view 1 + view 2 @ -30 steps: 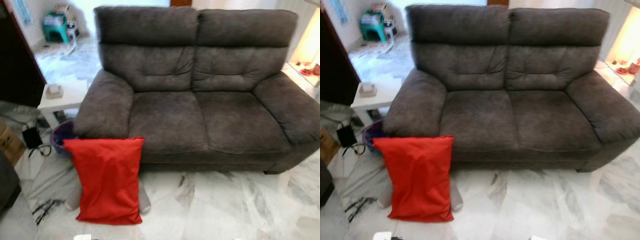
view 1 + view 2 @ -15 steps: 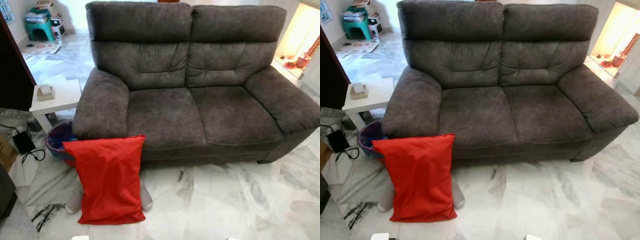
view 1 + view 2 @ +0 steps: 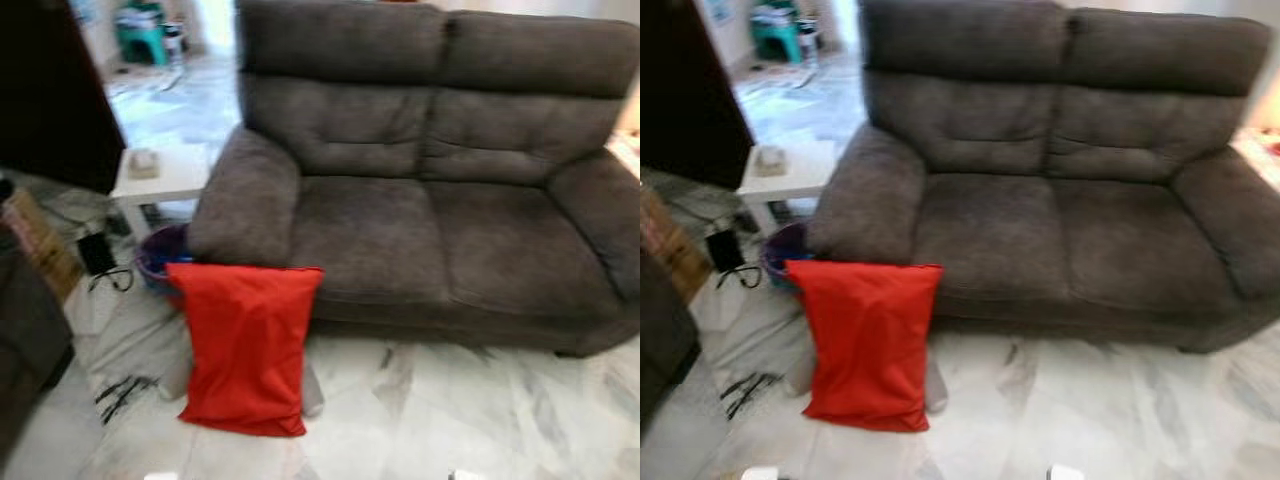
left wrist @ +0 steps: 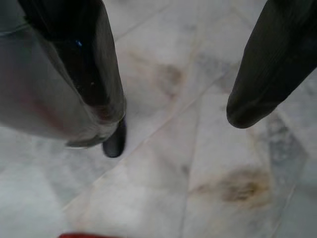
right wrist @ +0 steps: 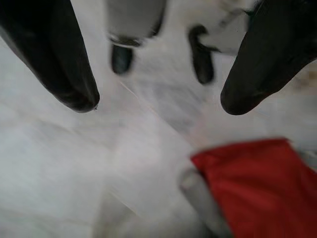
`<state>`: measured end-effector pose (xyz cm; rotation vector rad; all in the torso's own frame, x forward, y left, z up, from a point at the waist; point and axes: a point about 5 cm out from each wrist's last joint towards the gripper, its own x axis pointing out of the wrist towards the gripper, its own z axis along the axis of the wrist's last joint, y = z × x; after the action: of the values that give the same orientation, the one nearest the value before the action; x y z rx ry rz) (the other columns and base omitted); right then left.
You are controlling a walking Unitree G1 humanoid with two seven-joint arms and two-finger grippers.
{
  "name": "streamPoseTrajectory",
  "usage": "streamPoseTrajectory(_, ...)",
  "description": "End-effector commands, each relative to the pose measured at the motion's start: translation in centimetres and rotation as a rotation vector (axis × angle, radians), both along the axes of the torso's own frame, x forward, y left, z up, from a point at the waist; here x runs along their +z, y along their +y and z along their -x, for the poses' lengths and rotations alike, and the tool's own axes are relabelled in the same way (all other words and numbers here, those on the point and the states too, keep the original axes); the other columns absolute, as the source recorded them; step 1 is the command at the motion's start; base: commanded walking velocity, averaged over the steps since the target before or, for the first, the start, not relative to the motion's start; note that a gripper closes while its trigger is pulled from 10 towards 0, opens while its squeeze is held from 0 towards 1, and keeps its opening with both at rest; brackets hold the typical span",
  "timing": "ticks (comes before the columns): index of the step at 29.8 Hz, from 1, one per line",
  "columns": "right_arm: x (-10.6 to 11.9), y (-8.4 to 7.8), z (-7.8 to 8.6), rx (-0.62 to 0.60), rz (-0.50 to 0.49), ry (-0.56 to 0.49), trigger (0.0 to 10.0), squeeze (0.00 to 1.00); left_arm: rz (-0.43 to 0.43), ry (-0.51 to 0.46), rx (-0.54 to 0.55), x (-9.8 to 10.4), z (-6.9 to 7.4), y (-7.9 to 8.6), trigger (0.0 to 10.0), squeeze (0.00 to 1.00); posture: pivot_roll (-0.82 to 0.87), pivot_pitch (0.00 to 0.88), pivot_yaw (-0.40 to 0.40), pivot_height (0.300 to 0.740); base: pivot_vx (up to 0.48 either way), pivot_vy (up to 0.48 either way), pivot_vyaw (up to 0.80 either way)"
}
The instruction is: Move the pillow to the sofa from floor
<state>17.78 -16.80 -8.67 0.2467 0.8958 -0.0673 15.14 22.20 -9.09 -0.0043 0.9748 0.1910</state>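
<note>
A red rectangular fabric pillow [image 3: 247, 346] is seen standing on end on the white marble floor [image 3: 450, 410], its upper edge leaned against the front of the dark grey two-seat fabric sofa [image 3: 430, 200], just below the left armrest. A second, grey cushion [image 3: 936, 386] is partly seen behind its lower corner. Beside the sofa a small white side tabletop [image 3: 160, 175] is seen, with a purple basket [image 3: 160, 268] on the floor below it.

The left gripper [image 4: 173, 106] is held above bare marble with its jaws spread apart and nothing between them. The right gripper [image 5: 158, 104] is likewise held with jaws apart and empty, over the floor near a corner of the red pillow [image 5: 257, 183].

The pillow is judged to be light, soft and easily deformed; its smooth cover may slip and sag if pinched at one corner only. A firmer hold would be expected from the two upper corners, or from both long sides squeezed between the arms, before it is lifted onto the seat cushion [image 3: 370, 235]
</note>
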Motion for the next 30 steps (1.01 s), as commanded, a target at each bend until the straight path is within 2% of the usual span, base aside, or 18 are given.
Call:
streamPoseTrajectory(1,-0.46,-0.88,1.17,-0.022,0.016,0.033,10.0,0.00,0.015,-0.001,-0.009,-0.01,-0.33,-0.57,10.0,0.00,0.10,0.093,-0.012,0.740,0.274,0.000,0.00)
streamPoseTrajectory(30,-0.22,-0.78,0.66,0.012,0.026,0.017,10.0,0.00,0.020,-0.002,-0.005,-0.02,-0.31,-0.61,10.0,0.00,0.10,0.094,-0.016,0.740,0.279,0.000,0.00)
